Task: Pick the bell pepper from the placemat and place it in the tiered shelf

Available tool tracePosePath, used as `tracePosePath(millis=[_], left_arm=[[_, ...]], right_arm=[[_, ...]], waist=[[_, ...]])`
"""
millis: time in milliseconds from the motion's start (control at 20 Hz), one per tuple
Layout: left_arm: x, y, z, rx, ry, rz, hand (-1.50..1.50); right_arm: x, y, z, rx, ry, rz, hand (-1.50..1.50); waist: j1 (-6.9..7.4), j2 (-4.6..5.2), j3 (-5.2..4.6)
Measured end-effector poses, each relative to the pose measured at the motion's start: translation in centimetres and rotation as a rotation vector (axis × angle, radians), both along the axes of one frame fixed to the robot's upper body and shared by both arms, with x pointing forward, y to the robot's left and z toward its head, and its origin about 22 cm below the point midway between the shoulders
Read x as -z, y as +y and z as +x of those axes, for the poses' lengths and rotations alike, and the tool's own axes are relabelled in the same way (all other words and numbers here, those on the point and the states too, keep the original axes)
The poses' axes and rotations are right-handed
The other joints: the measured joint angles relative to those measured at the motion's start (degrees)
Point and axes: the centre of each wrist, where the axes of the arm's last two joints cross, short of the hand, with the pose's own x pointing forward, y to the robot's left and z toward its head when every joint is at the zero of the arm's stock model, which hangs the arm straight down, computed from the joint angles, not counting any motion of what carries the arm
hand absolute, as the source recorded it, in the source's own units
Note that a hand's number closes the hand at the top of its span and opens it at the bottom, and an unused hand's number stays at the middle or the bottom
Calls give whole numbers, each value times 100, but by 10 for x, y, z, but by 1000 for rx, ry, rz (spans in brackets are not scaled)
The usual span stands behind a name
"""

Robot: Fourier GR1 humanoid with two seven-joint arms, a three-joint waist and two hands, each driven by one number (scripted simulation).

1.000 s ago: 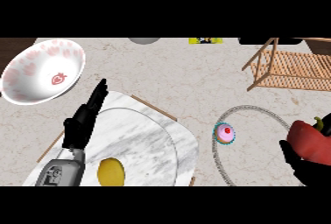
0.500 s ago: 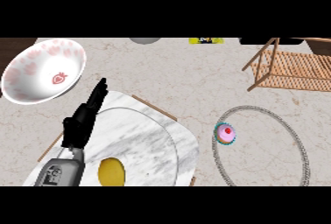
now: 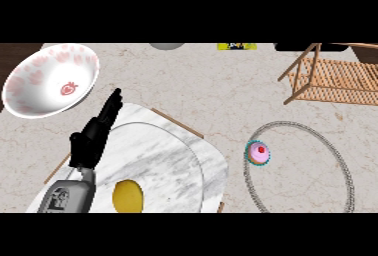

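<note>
left robot hand [image 3: 94, 134] fingers straight, holding nothing, over marble board | right robot hand and pepper unseen | I'd fear overshooting shelf [image 3: 336, 77] at far-right tabletop corner

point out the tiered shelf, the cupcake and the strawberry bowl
tiered shelf [image 3: 341, 80], head view, on its wooden slats
cupcake [image 3: 258, 151], head view, on its pink frosting
strawberry bowl [image 3: 49, 80], head view, on its white inner wall

Even, bright, diffuse light falls on the pale bench [image 3: 221, 95] with no glare, only faint soft shadows lie under the left hand [image 3: 94, 135] and the wooden shelf [image 3: 336, 80] at the far right corner, and round things look stretched tall.
</note>
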Motion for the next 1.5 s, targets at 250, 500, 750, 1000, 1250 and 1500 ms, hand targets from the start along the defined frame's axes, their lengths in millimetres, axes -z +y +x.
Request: tracePosePath(millis=[250, 500, 750, 1000, 1250, 1500], left_arm=[[-2, 4, 1, 6, -1, -1, 0], [-1, -3, 7, 2, -2, 2, 0], [1, -10, -1, 3, -8, -2, 0], [1, -8, 3, 5, -14, 1, 0], [7, -3, 4, 6, -11, 2, 0], [5, -9, 3, 13, -13, 2, 0]], right_arm=[[-6, -23, 19, 43, -27, -25, 150], [-6, -41, 38, 60, -45, -85, 150], [3, -46, 62, 85, -55, -133, 150], [14, -54, 92, 121, -61, -216, 150], [34, -62, 116, 100, -98, -271, 150], [43, -74, 129, 78, -185, -113, 150]], waist=[[8, 2, 3], [9, 6, 1], [27, 6, 1], [61, 21, 2], [59, 22, 3], [75, 21, 9]])
